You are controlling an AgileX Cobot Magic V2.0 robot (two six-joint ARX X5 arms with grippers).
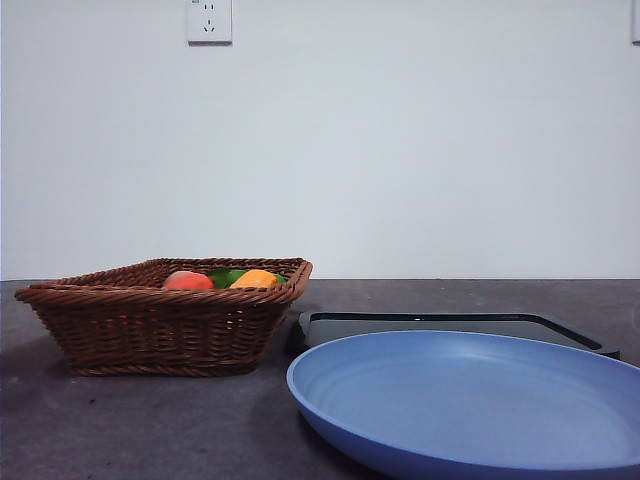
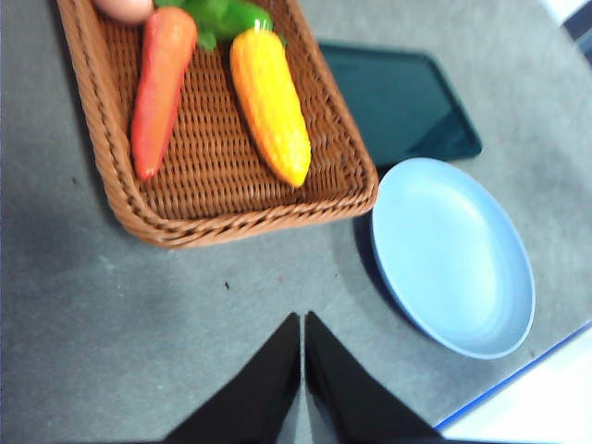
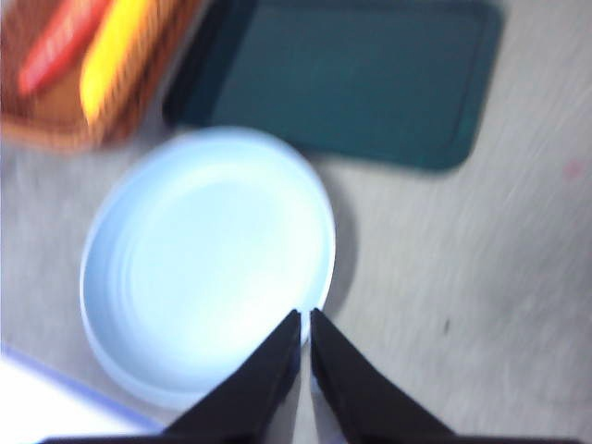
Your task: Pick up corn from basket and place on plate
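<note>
The corn (image 2: 270, 104) lies lengthwise on the woven floor of the basket (image 2: 231, 208), beside a carrot (image 2: 159, 88) and touching a green vegetable (image 2: 222, 16) at its far end; a pinkish round fruit (image 2: 124, 8) shows at the basket's far edge, mostly cut off; in the front view only the tops of the corn (image 1: 254, 279), the fruit (image 1: 187, 281) and the green piece (image 1: 226, 275) rise above the basket (image 1: 160, 325) rim; the blue plate (image 2: 453, 254) sits bare on the grey table (image 2: 111, 324) just beside the basket, with a black tray (image 2: 398, 102) behind it; the left gripper (image 2: 302, 319) hangs above the table short of the basket, its jaws pressed together and holding nothing; the right gripper (image 3: 304, 316) hangs over the near rim of the plate (image 3: 208, 264), jaws likewise closed on nothing; that view is blurred, yet the tray (image 3: 351, 83) and a corner of the basket (image 3: 55, 129) can be made out; a wall socket (image 1: 209, 20) shows on the white wall.
</note>
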